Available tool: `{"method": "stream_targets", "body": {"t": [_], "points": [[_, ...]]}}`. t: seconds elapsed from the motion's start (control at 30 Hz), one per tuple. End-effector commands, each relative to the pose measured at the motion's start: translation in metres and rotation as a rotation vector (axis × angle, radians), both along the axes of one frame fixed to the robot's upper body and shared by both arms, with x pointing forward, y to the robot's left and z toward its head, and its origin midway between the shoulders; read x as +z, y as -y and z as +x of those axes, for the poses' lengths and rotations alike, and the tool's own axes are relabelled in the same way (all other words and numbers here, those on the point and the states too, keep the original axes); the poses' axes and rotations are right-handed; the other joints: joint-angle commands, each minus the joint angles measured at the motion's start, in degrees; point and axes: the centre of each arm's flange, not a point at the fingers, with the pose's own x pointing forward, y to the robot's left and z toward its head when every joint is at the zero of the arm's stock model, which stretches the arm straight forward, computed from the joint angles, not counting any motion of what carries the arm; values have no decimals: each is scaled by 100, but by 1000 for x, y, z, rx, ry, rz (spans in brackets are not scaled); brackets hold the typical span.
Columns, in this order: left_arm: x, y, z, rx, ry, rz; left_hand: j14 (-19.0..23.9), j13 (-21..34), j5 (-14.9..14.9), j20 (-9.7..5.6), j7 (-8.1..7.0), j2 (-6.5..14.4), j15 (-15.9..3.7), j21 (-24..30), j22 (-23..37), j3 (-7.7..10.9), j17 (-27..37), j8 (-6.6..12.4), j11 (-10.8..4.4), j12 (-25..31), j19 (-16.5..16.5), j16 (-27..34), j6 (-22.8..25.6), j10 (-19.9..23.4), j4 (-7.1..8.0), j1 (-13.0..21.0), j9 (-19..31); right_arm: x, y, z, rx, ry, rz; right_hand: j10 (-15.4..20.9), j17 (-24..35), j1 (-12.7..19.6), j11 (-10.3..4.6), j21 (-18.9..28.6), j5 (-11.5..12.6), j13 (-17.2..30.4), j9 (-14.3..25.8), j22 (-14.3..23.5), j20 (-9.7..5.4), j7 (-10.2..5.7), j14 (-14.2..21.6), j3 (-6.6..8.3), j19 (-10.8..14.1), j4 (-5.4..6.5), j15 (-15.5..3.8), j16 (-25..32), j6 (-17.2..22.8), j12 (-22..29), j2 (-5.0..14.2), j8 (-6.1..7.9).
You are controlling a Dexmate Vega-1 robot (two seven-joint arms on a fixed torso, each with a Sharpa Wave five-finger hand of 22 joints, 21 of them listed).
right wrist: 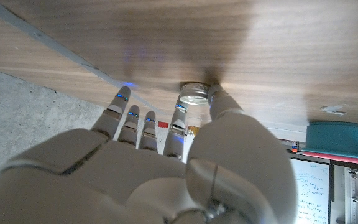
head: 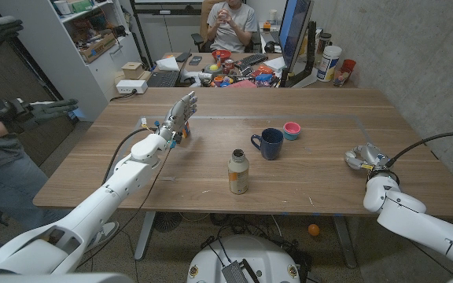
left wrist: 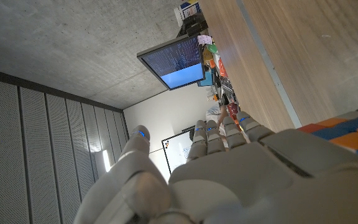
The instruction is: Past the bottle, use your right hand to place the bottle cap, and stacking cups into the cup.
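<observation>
With nothing yet in the cup (head: 270, 143), my right hand (head: 366, 157) at right pinched the bottle cap (right wrist: 194, 93), the stacking cups (head: 292, 130) untouched.

Even, bright indoor light fills the head view, sharp throughout, with soft short shadows under the bottle (head: 239, 172) and cup (head: 270, 143). In the right wrist view the hand (right wrist: 166, 168) looms soft-focused, casting a dark shadow on the counter (right wrist: 278, 56).
</observation>
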Motion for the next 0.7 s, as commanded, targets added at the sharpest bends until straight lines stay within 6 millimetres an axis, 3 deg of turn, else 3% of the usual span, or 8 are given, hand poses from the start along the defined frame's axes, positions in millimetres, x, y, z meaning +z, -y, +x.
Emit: {"method": "stream_targets", "body": {"t": [0.03,0.7], "points": [[-1,2,2,-8,-2,-2,40,26,32,38,-23,61,10,-7,18,7,24,26,0,-5,-3,30,8,-3,-23,5,28,4,0,-3,1,23,7,64,5,23,-29,44,32,5,36,32,0,-8,59,13,31,34,-19,17,106,3,81,48],[7,4,3,-18,17,4,42,26,33,46,-11,66,14,-6,19,4,23,26,-3,-4,-4,31,9,2,-27,1,28,23,-5,-21,-1,89,-10,168,0,75,-54,32,14,5,102,32,10,-5,98,7,50,24,13,7,192,8,138,98]]}}
